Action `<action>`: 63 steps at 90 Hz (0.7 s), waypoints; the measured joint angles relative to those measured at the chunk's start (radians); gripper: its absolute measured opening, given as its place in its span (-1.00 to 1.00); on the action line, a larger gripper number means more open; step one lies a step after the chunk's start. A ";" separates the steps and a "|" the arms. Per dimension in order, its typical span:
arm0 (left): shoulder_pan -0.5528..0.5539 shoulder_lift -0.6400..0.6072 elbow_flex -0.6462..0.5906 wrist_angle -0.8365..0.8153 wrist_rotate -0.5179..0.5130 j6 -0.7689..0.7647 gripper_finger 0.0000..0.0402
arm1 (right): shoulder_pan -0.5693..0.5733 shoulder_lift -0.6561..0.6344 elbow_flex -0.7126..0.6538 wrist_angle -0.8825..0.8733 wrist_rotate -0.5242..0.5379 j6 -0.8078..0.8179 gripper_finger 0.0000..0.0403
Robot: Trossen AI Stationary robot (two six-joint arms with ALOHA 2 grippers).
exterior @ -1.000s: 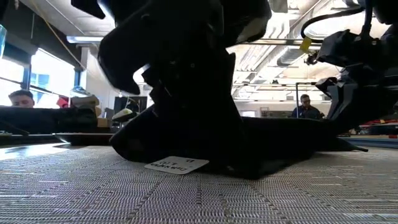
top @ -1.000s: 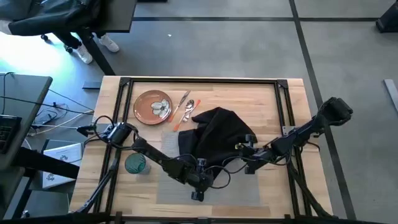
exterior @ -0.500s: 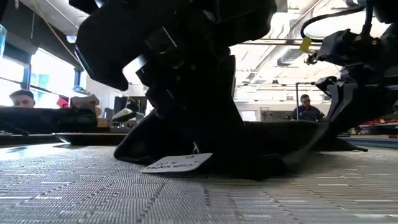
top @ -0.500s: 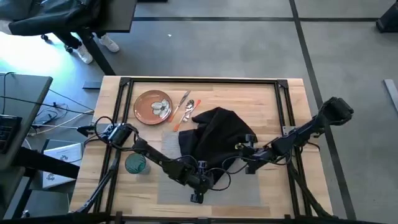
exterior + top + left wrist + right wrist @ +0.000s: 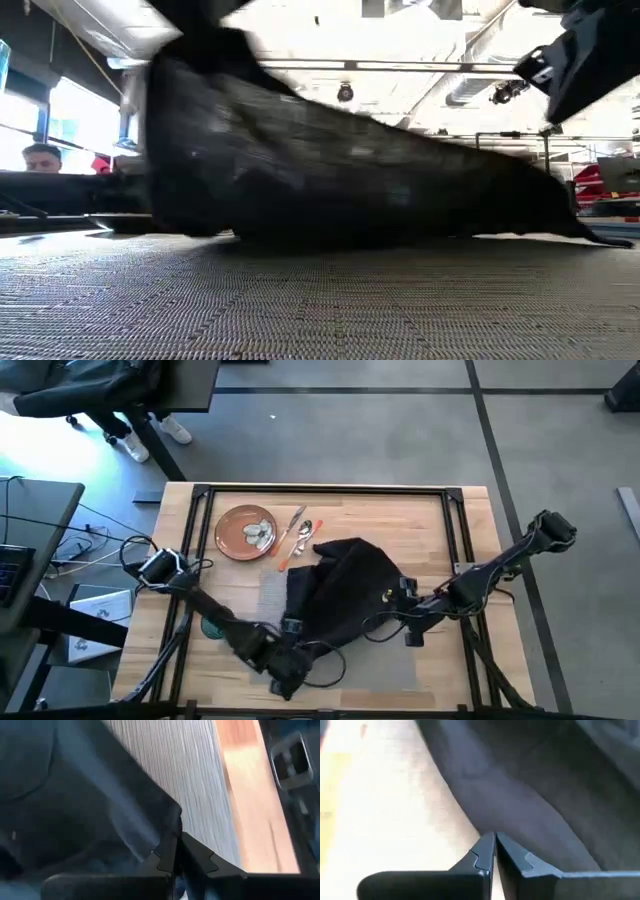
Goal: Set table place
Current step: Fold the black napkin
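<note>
Both grippers are closed on the black napkin (image 5: 340, 595): the left gripper (image 5: 176, 851) pinches a corner over the grey placemat (image 5: 390, 665) at the near edge, and the right gripper (image 5: 493, 847) pinches the opposite edge above the table (image 5: 470, 540). The step in hand is judged to be spreading the napkin. Next, the cloth should be drawn taut and lowered flat; the plate (image 5: 245, 531), cutlery (image 5: 298, 535) and glass (image 5: 213, 628) are not yet placed.

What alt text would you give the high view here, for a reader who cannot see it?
From above, both grippers, left and right, are shut on opposite edges of a black napkin spread over a grey placemat on the wooden table. Beyond it lie an orange-brown plate and orange-handled cutlery; the left arm mostly hides a teal glass.
</note>
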 joint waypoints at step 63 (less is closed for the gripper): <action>-0.149 0.000 -0.080 -0.124 -0.067 -0.163 -1.00 | 0.122 0.284 -0.088 0.103 -0.130 0.144 -0.26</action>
